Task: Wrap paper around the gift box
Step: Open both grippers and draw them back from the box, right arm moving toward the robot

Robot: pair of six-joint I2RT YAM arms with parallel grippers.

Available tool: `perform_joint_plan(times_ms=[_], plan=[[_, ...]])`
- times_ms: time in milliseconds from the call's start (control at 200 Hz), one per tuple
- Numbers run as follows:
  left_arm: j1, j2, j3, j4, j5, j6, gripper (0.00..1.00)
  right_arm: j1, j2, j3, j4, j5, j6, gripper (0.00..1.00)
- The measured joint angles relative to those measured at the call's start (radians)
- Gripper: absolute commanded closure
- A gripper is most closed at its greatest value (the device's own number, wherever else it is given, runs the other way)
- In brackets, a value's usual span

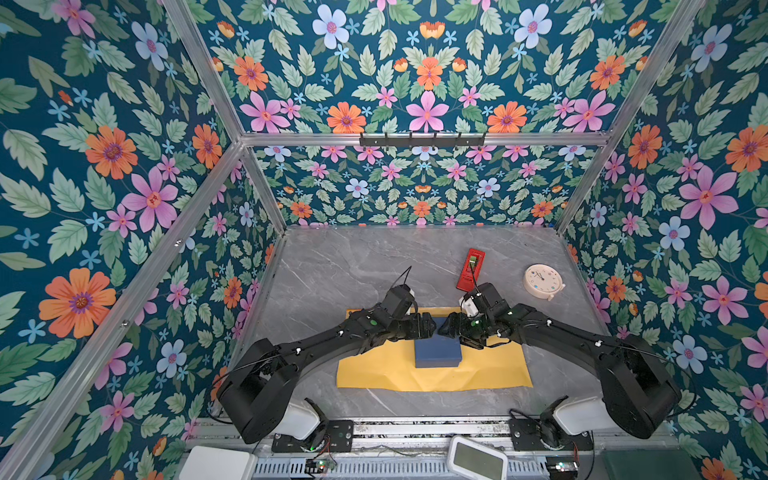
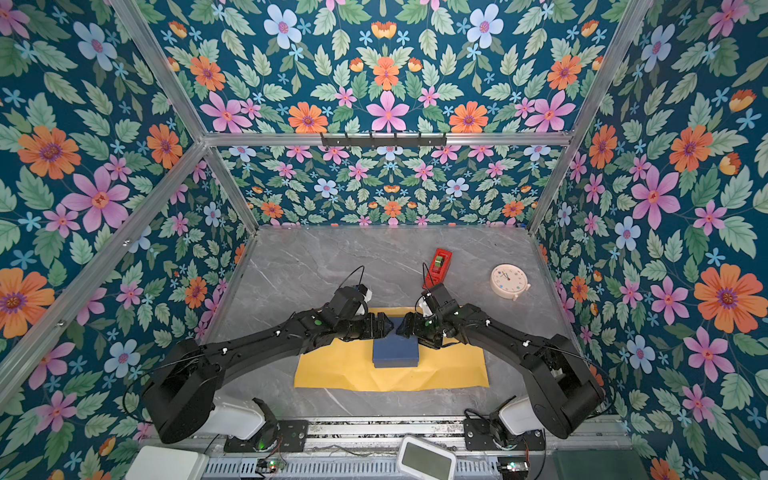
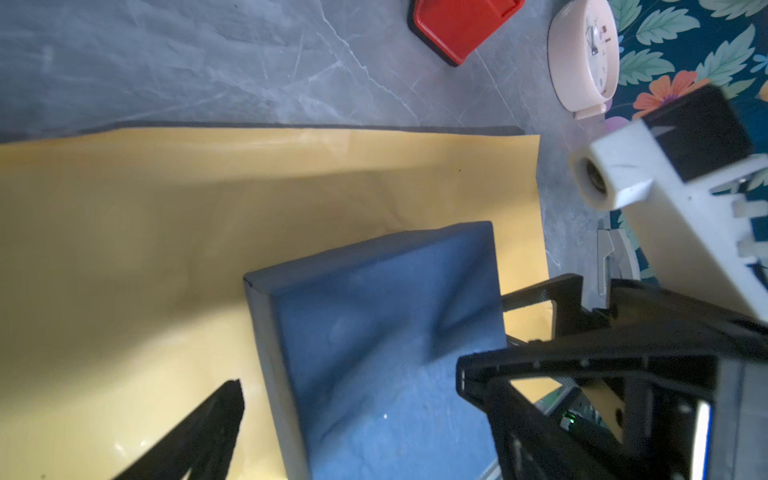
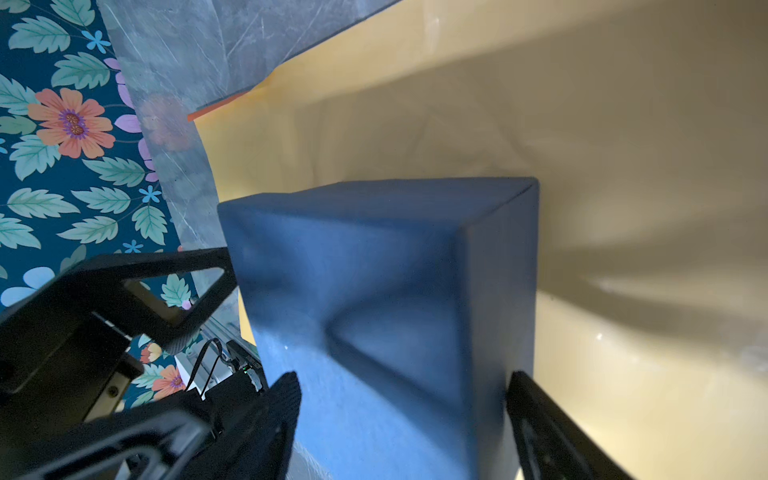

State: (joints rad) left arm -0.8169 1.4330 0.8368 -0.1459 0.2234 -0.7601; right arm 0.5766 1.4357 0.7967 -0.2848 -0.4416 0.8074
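The dark blue gift box [image 1: 438,353] [image 2: 395,353] lies flat near the middle of the yellow paper [image 1: 374,374] [image 2: 332,370], which is spread on the table. Both arms reach in over the box's far edge, tip to tip. My left gripper [image 1: 432,327] [image 3: 357,411] is open over the box [image 3: 374,332], with one finger [image 3: 220,415] above the paper [image 3: 145,249]. My right gripper [image 1: 443,329] [image 4: 405,415] is open too. It straddles an edge of the box [image 4: 353,270], one fingertip [image 4: 286,407] over the top face and the other beside a side face. An orange underside shows at a paper [image 4: 623,124] corner.
A red tape dispenser [image 1: 470,269] [image 3: 461,25] lies behind the paper, right of centre. A round cream clock [image 1: 542,280] [image 3: 582,58] stands further right. Floral walls close in three sides. A white device [image 1: 478,459] sits on the front rail between the arm bases.
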Motion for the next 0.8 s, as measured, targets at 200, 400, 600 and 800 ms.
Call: perform_joint_plan(times_ms=[200, 400, 600, 800], plan=[[0.005, -0.012, 0.001, -0.019, -0.018, 0.009, 0.06, 0.0, -0.025, 0.004, -0.035, 0.019, -0.009, 0.17], [0.005, -0.019, -0.002, -0.019, -0.008, 0.011, 0.06, -0.065, -0.121, 0.031, -0.182, 0.088, -0.074, 0.12], [0.022, -0.065, 0.019, -0.018, -0.075, 0.06, 0.06, -0.239, -0.261, -0.006, -0.408, 0.238, -0.129, 0.01], [0.051, -0.055, 0.033, 0.03, -0.078, 0.09, 0.06, -0.451, -0.305, -0.1, -0.539, 0.28, -0.132, 0.01]])
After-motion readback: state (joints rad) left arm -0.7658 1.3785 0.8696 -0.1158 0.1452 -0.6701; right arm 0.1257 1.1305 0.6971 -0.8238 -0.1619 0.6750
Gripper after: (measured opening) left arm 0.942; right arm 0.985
